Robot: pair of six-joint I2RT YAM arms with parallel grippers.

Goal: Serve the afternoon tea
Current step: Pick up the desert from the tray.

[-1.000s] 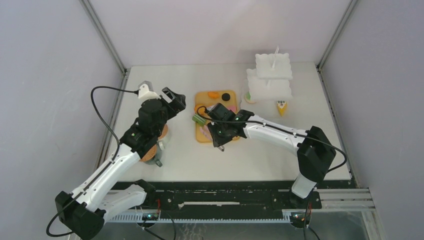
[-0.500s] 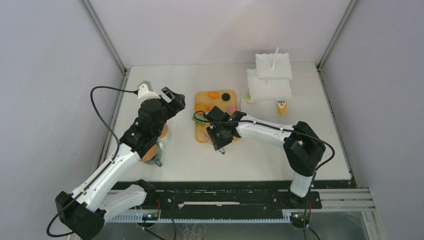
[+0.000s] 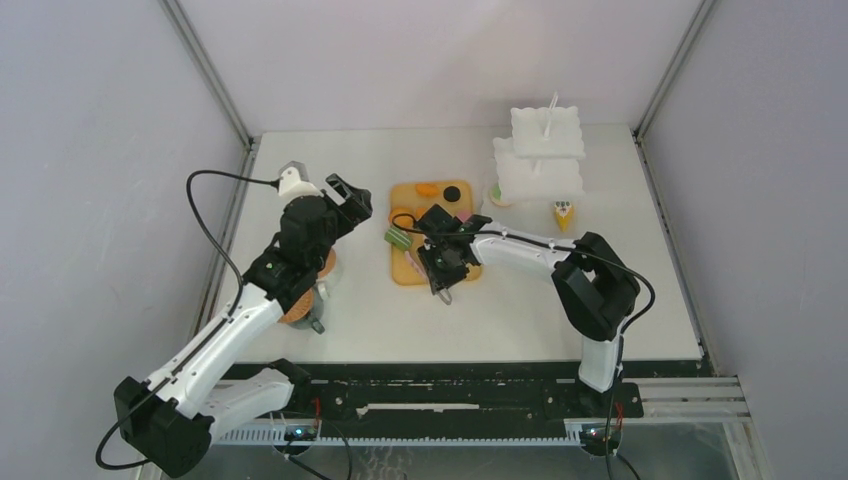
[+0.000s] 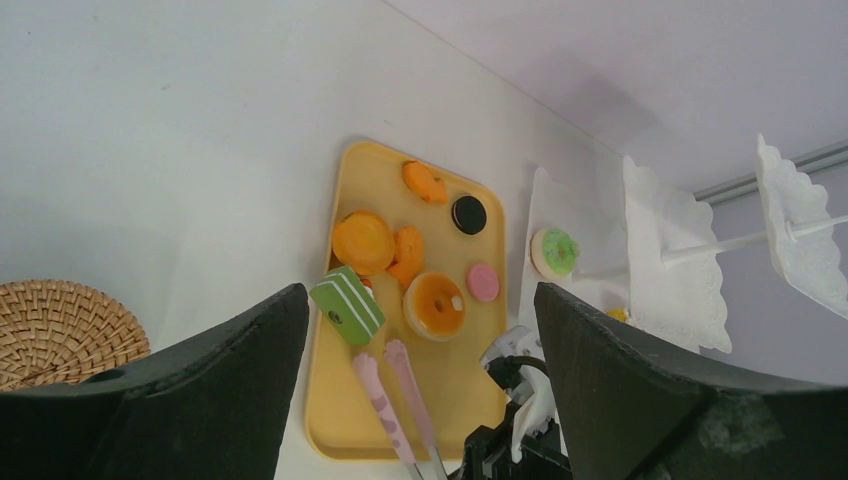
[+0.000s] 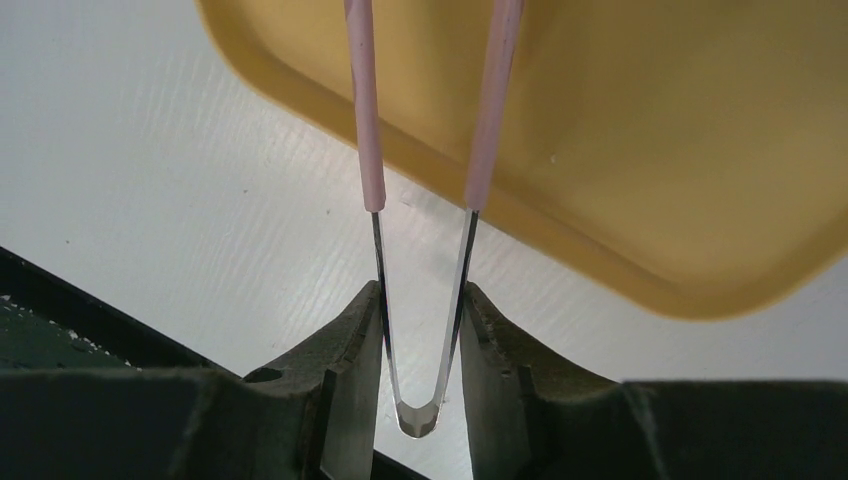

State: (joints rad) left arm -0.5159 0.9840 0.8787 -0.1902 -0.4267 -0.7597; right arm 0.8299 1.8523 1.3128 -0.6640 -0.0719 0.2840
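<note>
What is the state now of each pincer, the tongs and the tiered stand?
left pincer: open, empty.
right pincer: shut on the pink tongs, near their bend.
pink tongs: arms apart, reaching over the yellow tray.
tiered stand: upright.

Two robot arms in white and black.
Smooth white shells cover the left arm [image 3: 215, 345] and right arm [image 3: 520, 250]; joints [image 3: 610, 300] and jaws are black; a black cable [image 3: 197, 215] loops free.
</note>
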